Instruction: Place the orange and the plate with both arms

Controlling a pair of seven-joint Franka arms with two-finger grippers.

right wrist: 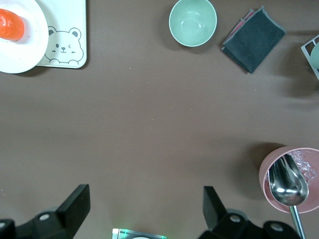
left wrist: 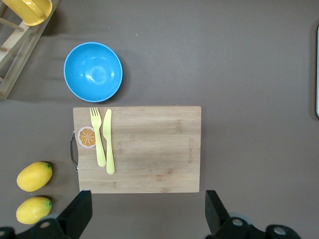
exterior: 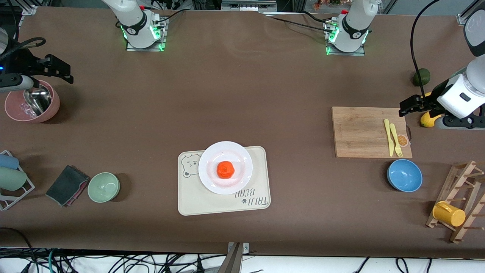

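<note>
**Orange rests on the white plate, both arms parked at the table ends**

The orange, a small flattened red-orange fruit with a dimpled top, sits in the middle of the plate, a round, glossy white dish with a shallow rim. The plate lies on a cream rectangular tray with rounded corners and a printed bear face, close to the middle of the table's camera-side edge. The plate overhangs the tray's edge on the side away from the camera. The table wears a matte brown cover.

The left gripper hangs over the table beside a bamboo cutting board, its black fingers spread wide and holding nothing. On the board lie a pale yellow plastic fork and knife beside a small orange-slice piece. Nearer the camera is a smooth blue bowl; a wooden peg rack with a yellow mug fills the corner. Two lemons and a dark green fruit lie toward that end's edge.

The right gripper hangs at the other end, fingers wide and empty, near a pink bowl holding a steel scoop. A pale green bowl and a folded grey cloth lie nearer the camera, beside a wire rack.
</note>
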